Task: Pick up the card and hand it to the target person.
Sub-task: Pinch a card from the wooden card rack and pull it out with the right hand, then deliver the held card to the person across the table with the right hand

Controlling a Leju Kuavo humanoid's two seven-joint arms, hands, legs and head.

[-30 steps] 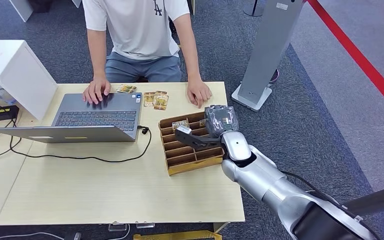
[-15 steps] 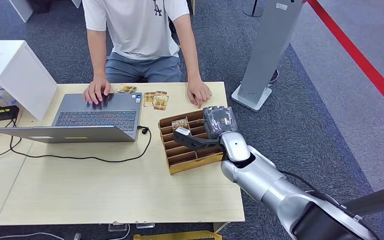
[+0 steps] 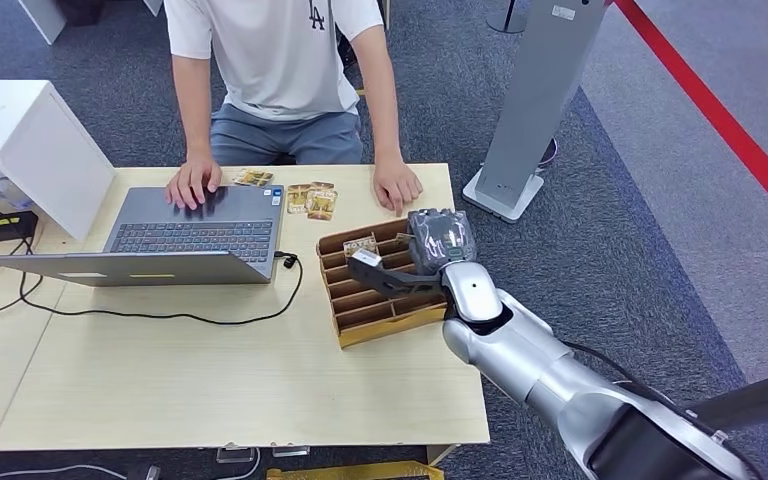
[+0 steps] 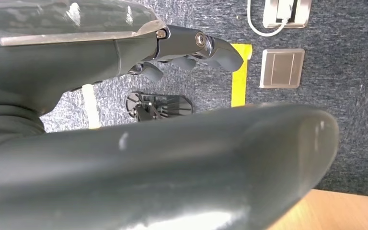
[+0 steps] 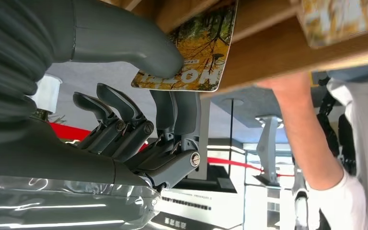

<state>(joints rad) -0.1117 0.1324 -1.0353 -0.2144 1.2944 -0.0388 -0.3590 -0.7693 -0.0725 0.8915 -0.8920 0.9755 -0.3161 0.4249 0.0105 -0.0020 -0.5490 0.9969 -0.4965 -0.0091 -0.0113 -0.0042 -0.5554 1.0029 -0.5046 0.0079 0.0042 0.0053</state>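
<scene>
A card point(image 5: 191, 52) with a yellow autumn picture is touched by my right hand point(image 3: 432, 243) with only the tip of the thumb point(image 5: 124, 38). It stands at the back row of the brown slotted card box point(image 3: 385, 322) on the table, its top edge point(image 3: 360, 244) showing by my thumb tip. The person point(image 3: 270, 60) sits across the table, one hand point(image 3: 397, 187) flat on the top just beyond the box, the other on the laptop point(image 3: 195, 235). My left hand point(image 4: 172, 48) hangs over the floor, fingers apart, holding nothing.
More cards point(image 3: 310, 198) lie on the table point(image 3: 210, 380) between the laptop and the box. A black cable point(image 3: 160, 316) loops in front of the laptop. A white box point(image 3: 30, 140) stands at the left and a grey kiosk stand point(image 3: 535, 100) on the floor at the right.
My right hand has shifted only slightly at the back of the box, still at the card. The person has not moved.
</scene>
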